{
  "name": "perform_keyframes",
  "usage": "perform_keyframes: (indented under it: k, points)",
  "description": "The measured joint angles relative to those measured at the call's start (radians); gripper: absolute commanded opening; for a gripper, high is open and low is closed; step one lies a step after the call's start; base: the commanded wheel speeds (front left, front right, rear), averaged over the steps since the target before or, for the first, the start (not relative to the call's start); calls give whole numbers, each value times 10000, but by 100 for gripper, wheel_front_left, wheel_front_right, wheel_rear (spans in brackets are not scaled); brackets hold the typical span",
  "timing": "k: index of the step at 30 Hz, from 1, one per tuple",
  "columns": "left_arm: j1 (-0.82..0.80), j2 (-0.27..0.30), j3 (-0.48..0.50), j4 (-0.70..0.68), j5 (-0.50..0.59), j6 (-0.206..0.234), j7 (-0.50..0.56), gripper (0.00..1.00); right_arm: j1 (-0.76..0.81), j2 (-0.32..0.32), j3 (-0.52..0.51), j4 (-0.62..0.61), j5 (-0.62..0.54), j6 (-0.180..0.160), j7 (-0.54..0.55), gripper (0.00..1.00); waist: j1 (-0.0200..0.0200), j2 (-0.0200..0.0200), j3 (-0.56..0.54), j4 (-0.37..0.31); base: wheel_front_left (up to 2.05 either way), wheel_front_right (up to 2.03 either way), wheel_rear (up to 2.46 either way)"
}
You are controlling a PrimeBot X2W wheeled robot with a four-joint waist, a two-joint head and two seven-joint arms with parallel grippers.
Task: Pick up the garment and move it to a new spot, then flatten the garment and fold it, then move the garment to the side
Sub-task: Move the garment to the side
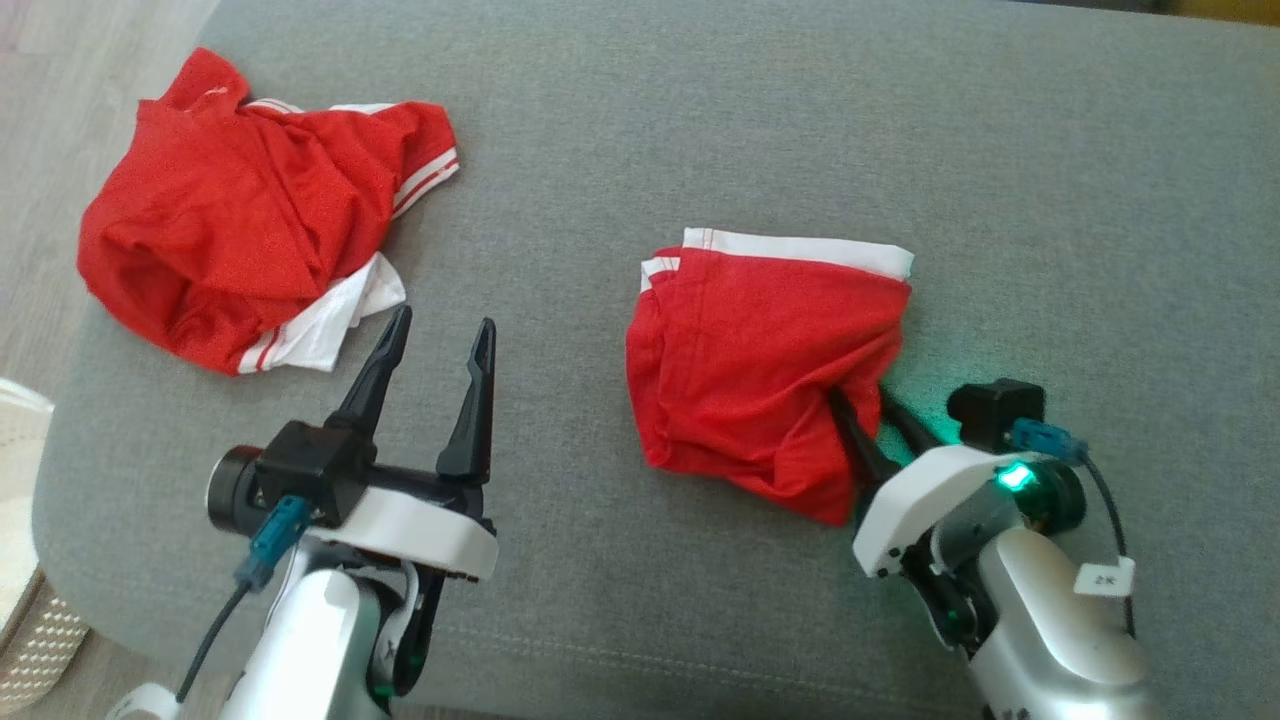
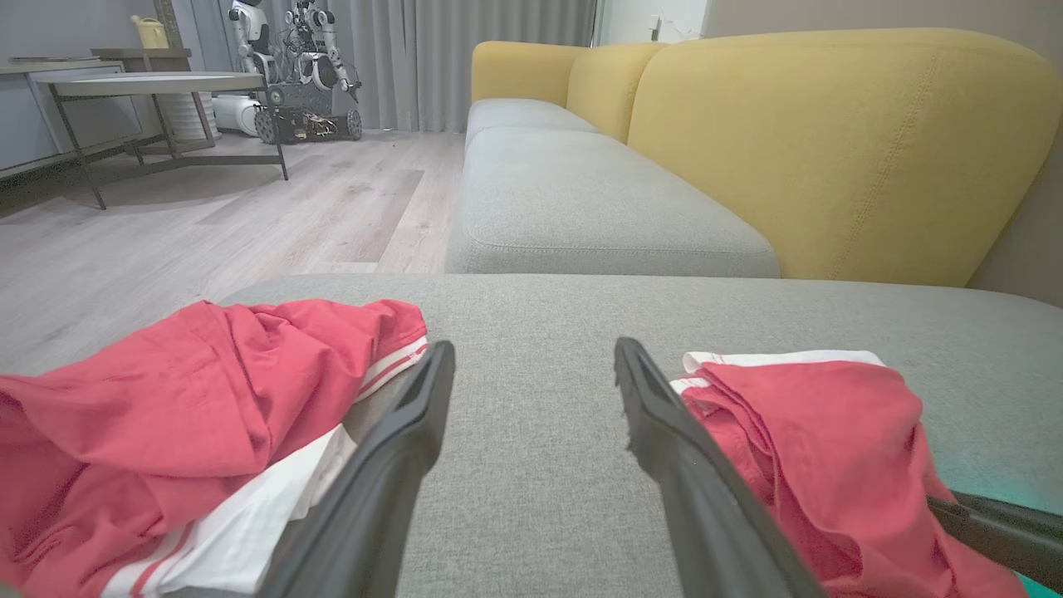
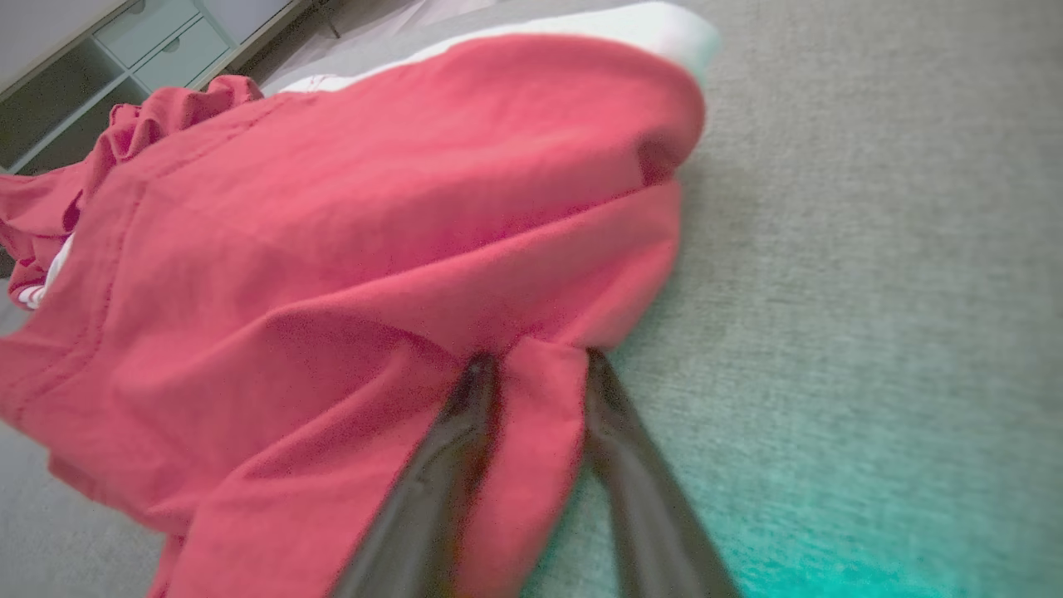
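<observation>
The garment [image 1: 760,350] is red with a white band, lying folded on the grey cushion [image 1: 700,150] right of centre. My right gripper [image 1: 860,400] is at its near right corner, fingers pushed into the cloth. In the right wrist view a fold of the garment [image 3: 374,249] fills the gap between the fingers of my right gripper [image 3: 536,365], and creases run toward the tips. My left gripper [image 1: 445,318] hovers open and holds nothing, left of the garment. The left wrist view shows my left gripper [image 2: 531,349] over bare cushion, with the garment [image 2: 822,432] on the right.
A second red and white garment [image 1: 240,230] lies crumpled at the cushion's far left, by the edge. Wood floor [image 1: 60,120] and a pale basket [image 1: 20,560] are beyond that edge. A yellow backrest [image 2: 830,149] rises behind the cushions; a table [image 2: 149,83] stands across the room.
</observation>
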Motion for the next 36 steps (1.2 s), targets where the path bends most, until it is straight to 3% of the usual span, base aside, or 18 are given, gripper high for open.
perform_keyframes:
  k: [1,10,16,27,36]
  points:
    - [0,-21,8,10,2,2,0,100,-133,-12,169,165,132,0,48,0,1,0,13,-53,0,0,0]
    - [-1,-2,148,-178,96,-4,-12,100,-513,-38,439,345,-247,0,-59,0,0,0,123,-640,0,0,0]
    - [-82,71,201,-401,171,-10,-12,100,-811,-876,178,96,-644,2,107,0,0,0,336,-1337,0,0,0]
    - [-642,339,199,-694,430,-142,-10,100,-1498,-2061,-1210,-546,-867,0,441,0,0,0,906,-2911,0,0,0]
    - [-1502,458,94,-999,533,-330,75,100,-3519,-2558,-2334,21,-869,0,209,0,1,0,1799,-3426,0,0,0]
